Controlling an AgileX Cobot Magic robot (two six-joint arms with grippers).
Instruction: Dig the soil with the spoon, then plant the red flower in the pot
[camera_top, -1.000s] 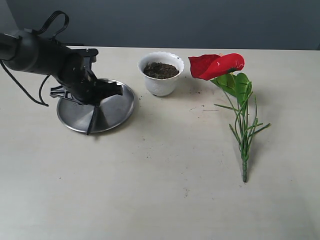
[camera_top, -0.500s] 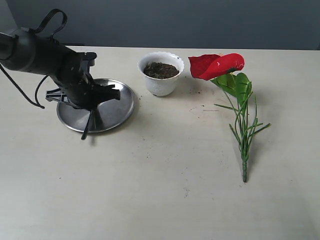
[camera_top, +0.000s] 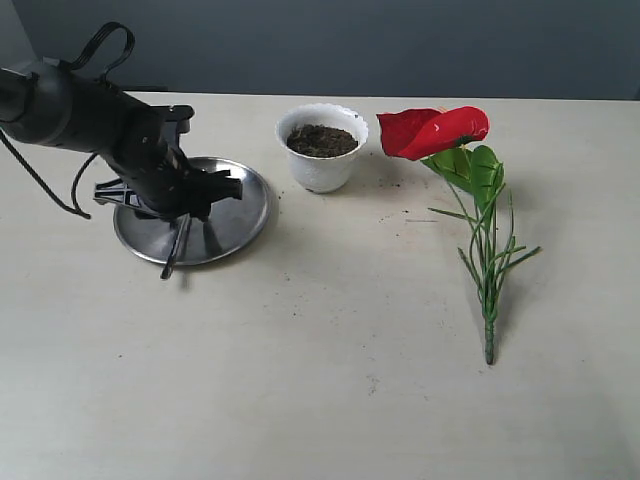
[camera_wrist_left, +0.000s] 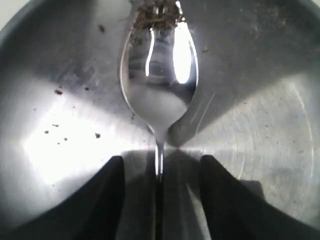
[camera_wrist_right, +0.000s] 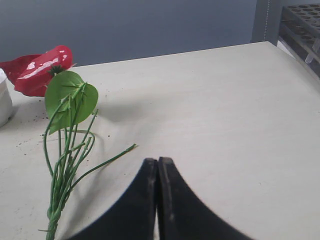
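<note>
Nearby, the steel plate (camera_top: 243, 212) holds the spoon (camera_wrist_left: 159, 85) beside the pot (camera_top: 322, 168).

Lab, by pale table (camera_top: 300, 400) and slotted metal frame

The left arm (camera_top: 75, 105) is a thick, matte black tube ending in a boxy black wrist block. A thin black cable (camera_top: 105, 40) loops up off its back, and another hangs beneath it. The left gripper (camera_wrist_left: 161, 161) has two broad black fingers (camera_wrist_left: 102, 205) tapering to blunt tips, and the right gripper (camera_wrist_right: 157, 162) shows the same smooth black, horn-curved shape.
</note>
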